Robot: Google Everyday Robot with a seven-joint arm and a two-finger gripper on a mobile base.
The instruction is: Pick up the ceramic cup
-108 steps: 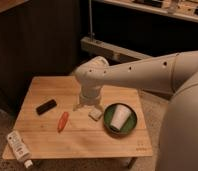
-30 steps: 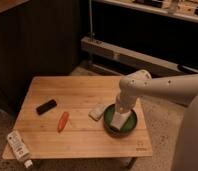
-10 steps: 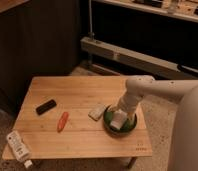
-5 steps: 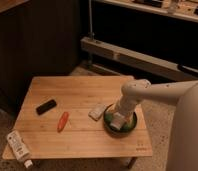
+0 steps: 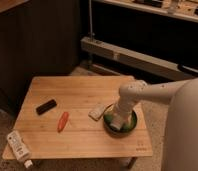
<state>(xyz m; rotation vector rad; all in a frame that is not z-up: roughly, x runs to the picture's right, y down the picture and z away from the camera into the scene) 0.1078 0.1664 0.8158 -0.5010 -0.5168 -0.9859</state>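
Our gripper (image 5: pixel 118 118) is low inside the bowl (image 5: pixel 133 122), over the cup (image 5: pixel 115 124) standing there; it is open. We should grip only the cup, then lift straight up.

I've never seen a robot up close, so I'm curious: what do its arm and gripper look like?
The arm is smooth and off-white, made of thick rounded tubes joined by a bulbous joint; no cables show. Its gripper, a narrower pale end piece, is down in the green bowl on the wooden table.
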